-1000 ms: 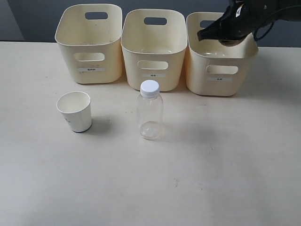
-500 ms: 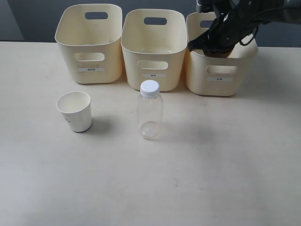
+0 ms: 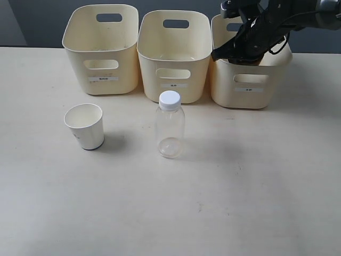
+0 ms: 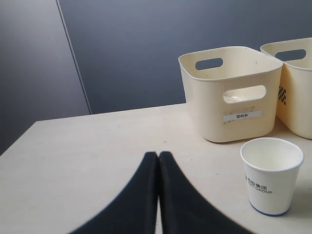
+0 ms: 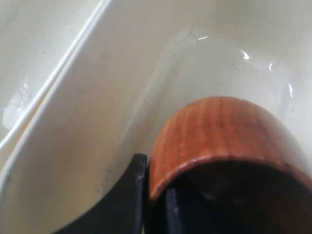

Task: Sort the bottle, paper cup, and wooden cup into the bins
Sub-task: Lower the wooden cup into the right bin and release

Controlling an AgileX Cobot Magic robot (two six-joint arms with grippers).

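The wooden cup (image 5: 224,131), reddish-brown with grain, hangs inside the right bin (image 3: 250,85), close above its floor. My right gripper (image 5: 155,180) is shut on the cup's rim, one finger outside the wall and one inside. In the exterior view that gripper (image 3: 240,53) dips over the right bin's near rim. The clear bottle (image 3: 170,130) with its white cap stands upright in front of the middle bin (image 3: 173,56). The white paper cup (image 3: 85,126) stands upright before the left bin (image 3: 101,50). My left gripper (image 4: 158,155) is shut and empty, held back from the paper cup (image 4: 271,175), out of the exterior view.
The three cream bins stand in a row along the table's far side, before a dark wall. The left bin (image 4: 229,97) and middle bin (image 4: 297,97) show nothing inside from here. Bare tabletop (image 3: 240,202) stretches from the bottle toward the near edge.
My right gripper has come down and slightly left with the wooden cup, from above the right bin into it. The bottle and paper cup have not moved.
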